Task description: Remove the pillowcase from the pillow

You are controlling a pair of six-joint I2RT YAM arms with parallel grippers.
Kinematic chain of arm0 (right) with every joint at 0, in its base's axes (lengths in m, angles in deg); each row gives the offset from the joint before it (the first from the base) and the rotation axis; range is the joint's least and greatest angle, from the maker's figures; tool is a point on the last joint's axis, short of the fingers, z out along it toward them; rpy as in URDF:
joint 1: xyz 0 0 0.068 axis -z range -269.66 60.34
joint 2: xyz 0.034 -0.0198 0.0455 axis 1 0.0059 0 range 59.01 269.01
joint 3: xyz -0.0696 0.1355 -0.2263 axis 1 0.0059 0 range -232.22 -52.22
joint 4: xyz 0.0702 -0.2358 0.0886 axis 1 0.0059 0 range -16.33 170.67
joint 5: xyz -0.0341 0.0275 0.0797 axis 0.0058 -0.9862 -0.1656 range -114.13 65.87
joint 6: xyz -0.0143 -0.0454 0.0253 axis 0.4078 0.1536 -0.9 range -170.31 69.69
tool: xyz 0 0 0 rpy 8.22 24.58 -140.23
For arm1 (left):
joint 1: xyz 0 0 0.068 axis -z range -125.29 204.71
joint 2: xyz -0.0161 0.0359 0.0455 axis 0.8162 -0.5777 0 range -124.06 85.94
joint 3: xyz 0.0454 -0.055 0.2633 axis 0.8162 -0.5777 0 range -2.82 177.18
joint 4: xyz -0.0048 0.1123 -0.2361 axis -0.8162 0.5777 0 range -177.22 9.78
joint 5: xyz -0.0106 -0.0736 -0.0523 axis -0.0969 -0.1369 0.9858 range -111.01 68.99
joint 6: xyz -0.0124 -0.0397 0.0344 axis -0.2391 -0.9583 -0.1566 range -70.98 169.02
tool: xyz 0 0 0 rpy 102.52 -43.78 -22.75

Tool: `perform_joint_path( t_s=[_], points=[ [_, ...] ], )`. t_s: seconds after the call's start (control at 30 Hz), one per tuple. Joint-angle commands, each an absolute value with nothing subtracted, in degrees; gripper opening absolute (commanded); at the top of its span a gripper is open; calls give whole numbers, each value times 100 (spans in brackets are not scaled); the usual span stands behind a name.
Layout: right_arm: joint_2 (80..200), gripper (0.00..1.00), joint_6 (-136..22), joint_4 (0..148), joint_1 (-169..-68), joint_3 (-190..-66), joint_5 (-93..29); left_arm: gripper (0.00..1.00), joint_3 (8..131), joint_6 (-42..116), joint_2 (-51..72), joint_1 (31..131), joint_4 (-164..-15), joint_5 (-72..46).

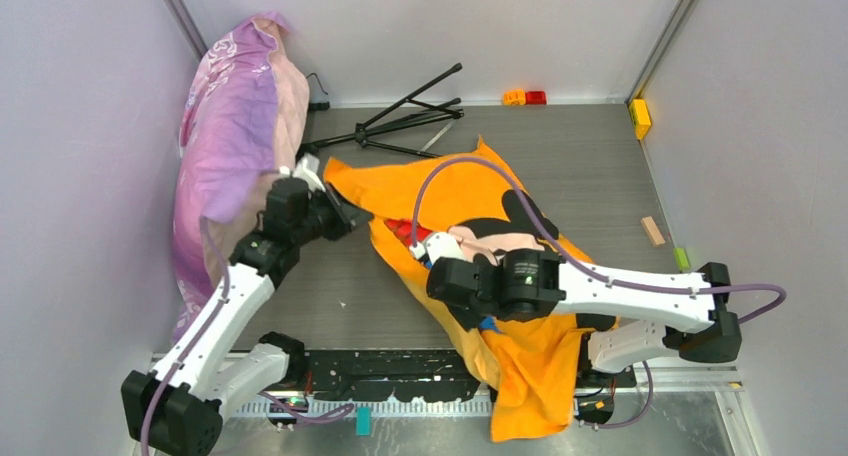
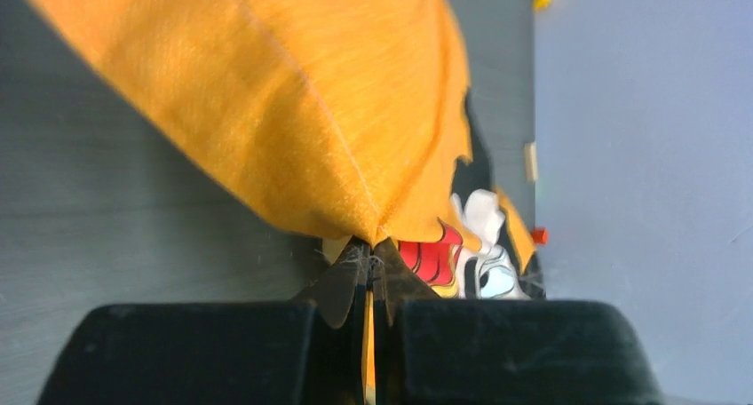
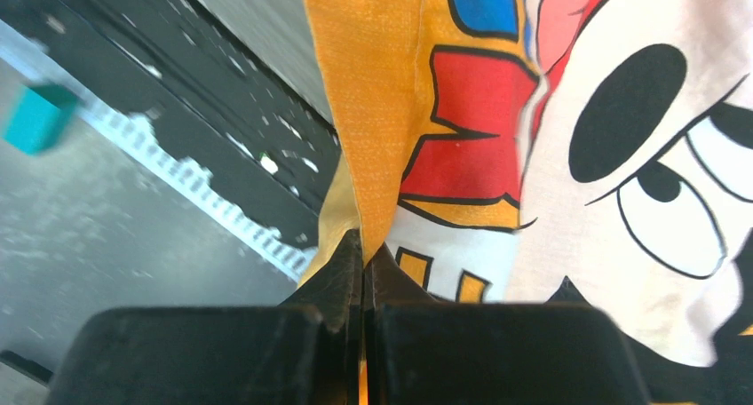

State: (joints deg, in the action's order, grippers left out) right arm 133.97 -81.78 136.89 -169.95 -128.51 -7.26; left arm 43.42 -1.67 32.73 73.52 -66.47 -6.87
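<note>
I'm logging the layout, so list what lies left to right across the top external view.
Pink-purple floral pillow → bright orange Mickey Mouse fabric pillowcase → small tan wooden block → small green block.

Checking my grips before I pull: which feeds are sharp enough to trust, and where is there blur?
Top external: evenly lit, sharp, no glare on the pillowcase. Left wrist: orange cloth blurs close to the lens, but the left claw pinch reads clearly. Right wrist: printed face sharp, right claw clear, teal block at left smeared.
</note>
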Motion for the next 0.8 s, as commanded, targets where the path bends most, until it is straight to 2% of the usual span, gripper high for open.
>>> perform_joint_path(
  t_s=[0.0, 0.1, 0.2, 0.33, 0.43, 0.53, 0.57, 0.63, 0.67, 0.7, 0.73, 0.77],
  points=[
    [13150, 0, -7748, 12651, -16805, -13954, -246, 0, 6192, 867, 3276, 7229, -5455, -1864],
    [13059, 0, -7786, 12299, -16451, -14744, -474, 0, 7545, 1228, 2904, 7229, -4656, -2527],
    [12824, 0, -7905, 12307, -15608, -14994, -444, 0, 9057, 1486, 2305, 7223, -3869, -3134],
    [12562, 0, -8069, 12416, -13677, -14669, -789, 0, 10781, 1694, 1142, 7220, -3118, -3161],
    [12503, 0, -8253, 12171, -12183, -14169, -1690, 0, 11236, 1584, 390, 7220, -3416, -2924],
    [12670, 0, -8380, 11635, -11017, -13504, -2415, 0, 10928, 1346, -367, 7220, -4490, -2459],
    [12843, 3, -8392, 11495, -10746, -13320, -2584, 0, 10759, 1206, -592, 7220, -4769, -2367],
    [13292, 16, -8347, 11515, -10328, -13247, -2821, 0, 10566, 1010, -1043, 7221, -5183, -2247],
    [13502, 28, -8253, 11726, -10212, -13376, -3067, 0, 10561, 936, -1274, 7220, -5262, -2223],
    [13643, 47, -8124, 12024, -10183, -13584, -3170, 1, 10597, 907, -1476, 7221, -5309, -2197],
    [13651, 71, -8054, 12186, -10192, -13686, -3124, 8, 10647, 910, -1621, 7220, -5338, -2144],
    [13555, 85, -8014, 12170, -10192, -13652, -3043, 24, 10699, 920, -1739, 7220, -5340, -2129]
  ],
)
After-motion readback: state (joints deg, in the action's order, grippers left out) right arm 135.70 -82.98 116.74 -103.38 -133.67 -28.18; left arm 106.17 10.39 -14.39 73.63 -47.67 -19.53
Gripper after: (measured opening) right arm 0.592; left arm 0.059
